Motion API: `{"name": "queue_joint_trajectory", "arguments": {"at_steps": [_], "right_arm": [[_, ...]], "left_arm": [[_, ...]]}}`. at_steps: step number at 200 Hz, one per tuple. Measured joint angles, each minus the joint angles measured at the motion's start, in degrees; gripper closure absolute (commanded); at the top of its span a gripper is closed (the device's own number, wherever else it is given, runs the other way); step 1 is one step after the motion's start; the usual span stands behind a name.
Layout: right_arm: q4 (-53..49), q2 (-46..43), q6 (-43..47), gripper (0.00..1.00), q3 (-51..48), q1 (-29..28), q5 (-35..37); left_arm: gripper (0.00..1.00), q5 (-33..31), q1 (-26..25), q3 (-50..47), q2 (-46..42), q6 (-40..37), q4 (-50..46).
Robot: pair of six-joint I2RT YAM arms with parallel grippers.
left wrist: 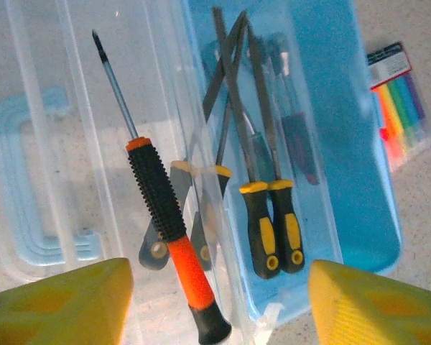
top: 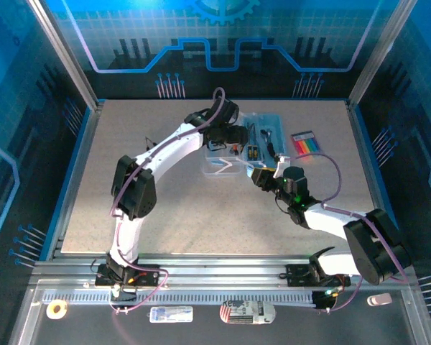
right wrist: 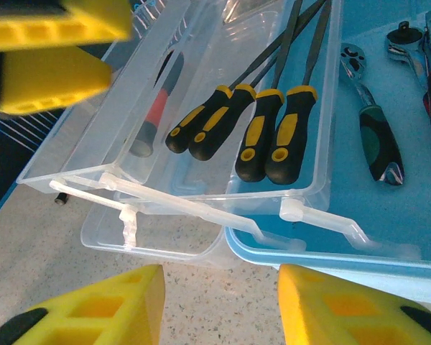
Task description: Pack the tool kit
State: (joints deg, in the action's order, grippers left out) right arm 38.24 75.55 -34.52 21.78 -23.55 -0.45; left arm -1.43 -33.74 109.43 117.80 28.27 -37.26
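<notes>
One screwdriver in tray | between left fingers, wide (empty) | right fingers apart

Screwdriver just ahead of the left gripper: ribbed black grip, orange below, black cap. Files right of it: black-and-yellow handles. Case pale blue, tray clear. Marker pack rainbow-striped. Fingers yellow. Table speckled beige.
</notes>
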Motion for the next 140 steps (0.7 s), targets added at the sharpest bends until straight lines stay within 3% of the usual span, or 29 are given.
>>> {"name": "queue_joint_trajectory", "arguments": {"at_steps": [16, 43, 79, 111, 140], "right_arm": [[0.00, 0.02, 0.02, 0.54, 0.00, 0.00, 0.02], [-0.02, 0.02, 0.02, 0.54, 0.00, 0.00, 0.02], [-0.02, 0.02, 0.07, 0.54, 0.00, -0.07, 0.04], [-0.02, 0.02, 0.11, 0.54, 0.02, -0.31, 0.04], [-0.04, 0.66, 0.37, 0.54, 0.07, -0.50, 0.04]], "left_arm": [[0.21, -0.44, 0.22, -2.69, -4.72, -0.83, 0.11], [0.20, -2.32, 2.32, -11.02, -16.09, -1.68, 1.11], [0.25, -5.20, 11.52, -24.57, -28.72, -0.02, 2.89], [0.30, -5.70, 22.16, -31.63, -30.38, 1.70, 1.46], [0.38, -4.22, 30.58, -30.62, -26.71, 1.44, -0.68]]}}
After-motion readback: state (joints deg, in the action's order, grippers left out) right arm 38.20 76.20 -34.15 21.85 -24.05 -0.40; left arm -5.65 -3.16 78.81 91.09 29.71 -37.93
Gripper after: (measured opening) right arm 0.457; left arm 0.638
